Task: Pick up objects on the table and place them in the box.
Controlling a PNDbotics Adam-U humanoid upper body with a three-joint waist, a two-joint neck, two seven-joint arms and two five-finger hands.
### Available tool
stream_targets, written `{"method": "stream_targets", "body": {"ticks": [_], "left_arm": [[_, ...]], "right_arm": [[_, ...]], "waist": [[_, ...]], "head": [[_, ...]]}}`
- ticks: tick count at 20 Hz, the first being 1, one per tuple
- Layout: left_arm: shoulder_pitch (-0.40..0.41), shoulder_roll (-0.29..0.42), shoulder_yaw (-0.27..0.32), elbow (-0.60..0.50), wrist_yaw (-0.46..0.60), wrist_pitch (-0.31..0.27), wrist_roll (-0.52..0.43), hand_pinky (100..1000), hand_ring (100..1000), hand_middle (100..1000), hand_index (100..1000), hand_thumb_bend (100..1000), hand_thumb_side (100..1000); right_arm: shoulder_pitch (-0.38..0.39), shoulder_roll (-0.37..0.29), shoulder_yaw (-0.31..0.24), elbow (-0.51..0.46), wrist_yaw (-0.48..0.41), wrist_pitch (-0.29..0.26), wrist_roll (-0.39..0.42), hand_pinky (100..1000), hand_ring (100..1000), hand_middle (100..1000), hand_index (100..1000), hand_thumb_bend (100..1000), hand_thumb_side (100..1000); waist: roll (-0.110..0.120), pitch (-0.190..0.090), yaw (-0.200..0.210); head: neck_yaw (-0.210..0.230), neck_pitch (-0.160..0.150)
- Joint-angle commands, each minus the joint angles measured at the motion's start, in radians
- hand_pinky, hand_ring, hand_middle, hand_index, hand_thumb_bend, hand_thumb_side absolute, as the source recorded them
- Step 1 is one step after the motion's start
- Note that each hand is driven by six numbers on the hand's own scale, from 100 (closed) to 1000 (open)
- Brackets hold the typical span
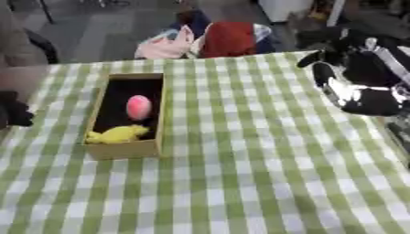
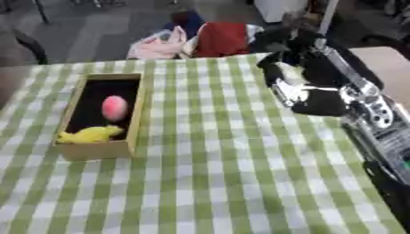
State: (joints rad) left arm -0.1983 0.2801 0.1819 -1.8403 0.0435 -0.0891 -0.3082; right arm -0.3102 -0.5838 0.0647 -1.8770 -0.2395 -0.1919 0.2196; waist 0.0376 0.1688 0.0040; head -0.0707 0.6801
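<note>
Green-and-white checked cloth covers the table (image 1: 240, 183), and the whole near stretch of it carries nothing to pick up. Further back on the left sits the cardboard box (image 1: 152, 137), long side running away from the camera, so its open top faces the robot's reach. Inside it lie a pink egg-shaped object (image 1: 138, 107) near the middle and a yellow object (image 1: 118, 134) against the near wall, both apparently already delivered. The right hand (image 2: 300, 87) hangs over the far right part of the table, well apart from the box; a pale patch among its dark fingers may be something it holds or only a gleam on metal, so whether it grips anything cannot be told. At the left edge a dark shape, probably the left hand (image 1: 14, 113), moves in the air, its fingers unreadable. No loose object shows on the cloth, so the task looks close to finished
</note>
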Motion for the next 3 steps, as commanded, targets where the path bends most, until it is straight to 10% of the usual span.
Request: {"method": "stream_targets", "body": {"ticks": [1, 3], "left_arm": [[-0.002, 0.008, 0.015, -0.005, -0.013, 0.0, 0.008, 661, 648, 609, 782, 100, 571], [-0.001, 0.004, 0.018, -0.004, -0.018, 0.002, 0.009, 661, 645, 608, 778, 100, 580]], "right_arm": [[0.025, 0.007, -0.029, -0.035, 0.019, 0.008, -0.005, 682, 929, 698, 812, 100, 268], [0.051, 0.021, -0.036, -0.043, 0.031, 0.007, -0.009, 677, 925, 690, 808, 100, 279]], "waist": [[-0.001, -0.007, -0.005], [-0.002, -0.003, -0.006]], "head": [[0.022, 0.017], [0.034, 0.027]]}}
